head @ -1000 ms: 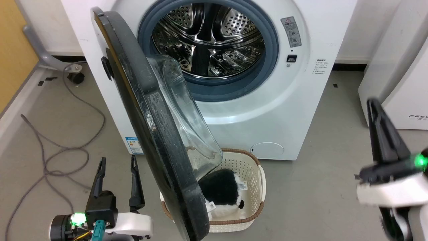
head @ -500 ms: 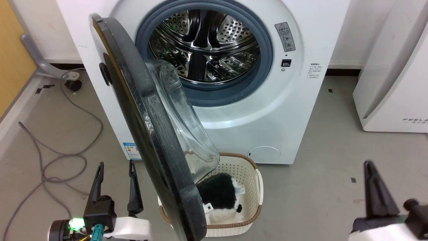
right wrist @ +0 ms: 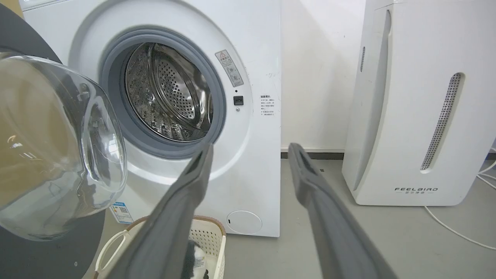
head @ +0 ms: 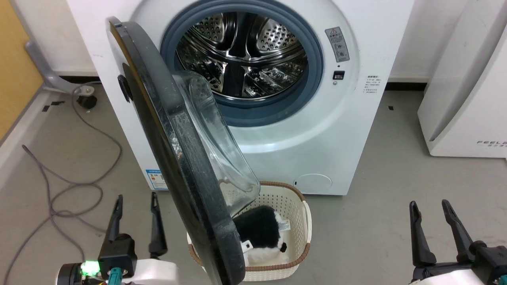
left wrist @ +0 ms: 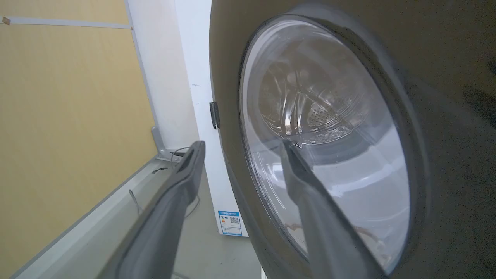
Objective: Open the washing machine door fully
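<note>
The white washing machine stands ahead with its steel drum exposed. Its door, a black disc with a bulging glass bowl, hangs from the left hinge and stands swung out, edge-on to me. My left gripper is open at the lower left, just left of the door's outer face, touching nothing. In the left wrist view the door spreads across the right behind my open left gripper. My right gripper is open at the lower right, well away from the door. The right wrist view shows the washing machine, the door's glass bowl and my right gripper.
A white basket holding a black-and-white plush toy sits on the floor under the door. A grey cable loops on the floor at left. A white FEELBIRD appliance stands right of the machine.
My right gripper has dropped from a raised, turned pose at the right edge to low at the lower right, fingers pointing up and open. The camera shifted slightly. The door and left gripper stayed put.
</note>
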`<state>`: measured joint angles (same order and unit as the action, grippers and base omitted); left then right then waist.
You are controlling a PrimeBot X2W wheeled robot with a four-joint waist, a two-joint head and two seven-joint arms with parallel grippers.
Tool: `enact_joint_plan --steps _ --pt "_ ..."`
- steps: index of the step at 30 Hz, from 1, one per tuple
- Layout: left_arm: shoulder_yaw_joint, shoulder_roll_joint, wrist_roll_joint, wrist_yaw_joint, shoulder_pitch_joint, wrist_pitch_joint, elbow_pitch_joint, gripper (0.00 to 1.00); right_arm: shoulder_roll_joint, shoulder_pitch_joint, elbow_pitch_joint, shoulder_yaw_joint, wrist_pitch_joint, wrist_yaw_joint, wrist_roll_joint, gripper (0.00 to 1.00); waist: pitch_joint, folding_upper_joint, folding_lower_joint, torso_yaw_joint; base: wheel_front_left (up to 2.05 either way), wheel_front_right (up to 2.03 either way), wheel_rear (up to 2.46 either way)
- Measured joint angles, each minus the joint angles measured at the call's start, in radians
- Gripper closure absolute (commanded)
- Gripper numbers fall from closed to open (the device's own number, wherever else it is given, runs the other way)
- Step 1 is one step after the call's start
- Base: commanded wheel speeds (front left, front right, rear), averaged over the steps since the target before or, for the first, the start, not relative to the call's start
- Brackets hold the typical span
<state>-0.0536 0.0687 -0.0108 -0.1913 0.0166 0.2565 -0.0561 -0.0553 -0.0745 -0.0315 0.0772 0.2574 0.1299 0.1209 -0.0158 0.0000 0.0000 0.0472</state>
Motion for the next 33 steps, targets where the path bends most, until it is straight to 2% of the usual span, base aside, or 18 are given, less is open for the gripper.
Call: enact_joint_plan --steps 1,6,11,16,23,29,33 --pt "0.001 0.000 0.000 -0.001 0.000 0.000 0.003 1.00 0.000 0.000 0.000 0.001 0.000 0.000 0.000 0.00 -0.002 0.0000 0.0000 0.001 0.00 0.00 0.00" --pt "0.026 0.001 -0.015 -0.006 -0.007 0.000 0.067 1.00 0.000 -0.001 0.000 0.011 0.000 0.000 0.002 0.00 -0.010 0.0000 0.0000 0.013 0.00 0.00 0.00" --pt "0.036 0.002 -0.030 0.029 -0.042 0.000 0.207 1.00 0.000 -0.006 0.002 0.007 0.000 0.000 0.003 0.00 -0.021 0.0000 0.0000 0.019 0.00 0.00 0.00" --pt "-0.006 0.002 -0.011 0.064 -0.072 0.001 0.379 1.00 0.001 -0.011 0.006 0.007 0.000 0.000 0.003 0.00 -0.025 0.0000 0.0000 0.022 0.00 0.00 0.00" --pt "-0.169 0.000 0.014 0.137 -0.098 0.001 0.518 1.00 0.001 -0.021 0.005 0.003 0.000 0.000 0.011 0.00 -0.025 0.0000 0.0000 0.029 0.00 0.00 0.00" --pt "-0.344 -0.002 0.033 0.206 -0.097 0.001 0.500 1.00 0.001 -0.021 0.004 -0.001 0.000 0.000 0.012 0.00 -0.025 0.0000 0.0000 0.036 0.00 0.00 0.00" --pt "-0.425 -0.001 0.047 0.231 -0.091 0.001 0.460 1.00 0.001 -0.021 0.004 -0.001 0.000 0.000 0.012 0.00 -0.023 0.0000 0.0000 0.042 0.00 0.00 0.00"
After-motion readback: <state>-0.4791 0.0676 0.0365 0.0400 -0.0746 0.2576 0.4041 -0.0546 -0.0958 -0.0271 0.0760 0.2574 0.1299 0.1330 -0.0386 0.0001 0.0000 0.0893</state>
